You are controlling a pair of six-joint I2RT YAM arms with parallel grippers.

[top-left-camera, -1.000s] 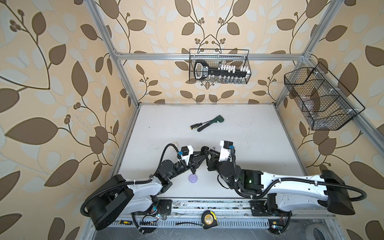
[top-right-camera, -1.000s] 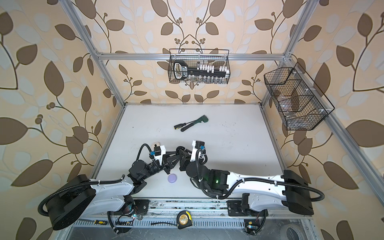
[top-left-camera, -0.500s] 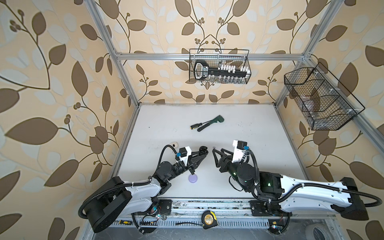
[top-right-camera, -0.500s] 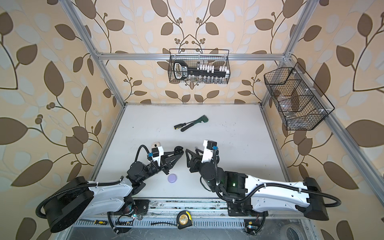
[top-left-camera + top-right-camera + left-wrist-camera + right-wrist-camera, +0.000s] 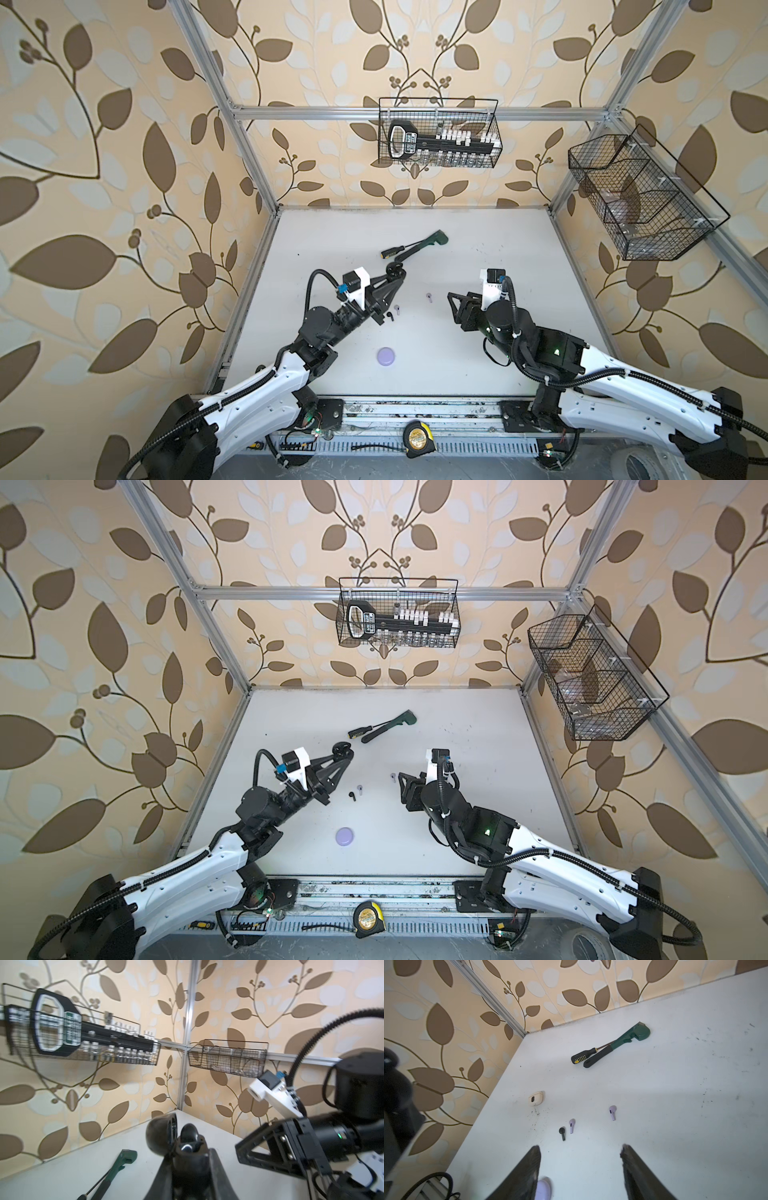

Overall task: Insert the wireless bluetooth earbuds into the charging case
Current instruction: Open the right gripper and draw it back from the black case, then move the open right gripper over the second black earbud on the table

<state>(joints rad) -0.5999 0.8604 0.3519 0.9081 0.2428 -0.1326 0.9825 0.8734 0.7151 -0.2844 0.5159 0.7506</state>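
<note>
Your left tool (image 5: 396,274) is clamped tight on the black charging case (image 5: 188,1155), a glossy rounded pebble whose domed lid (image 5: 161,1136) stands hinged open. You cannot tell what, if anything, sits in its wells. In the right wrist view a smooth cream case (image 5: 536,1098), closed and soft-cornered, lies near the left edge of the bench (image 5: 498,257). Toward the front, between your arms, a closed lilac case (image 5: 386,356) rests flat like a matte puck.

Three tiny stemmed plastic earbuds lie loose on the scuffed white bench. There is a black earbud (image 5: 390,316), a lilac earbud (image 5: 397,308) just beside it but not touching, and a second lilac earbud (image 5: 429,296) further right, near your right tool. Behind them a green wrench (image 5: 422,245) with a black rubbery grip lies against a black-handled screwdriver (image 5: 392,251).

Your right tool (image 5: 580,1148) has its dark, rough-edged fingers (image 5: 529,1167) spread wide, and you have nothing held between them.
</note>
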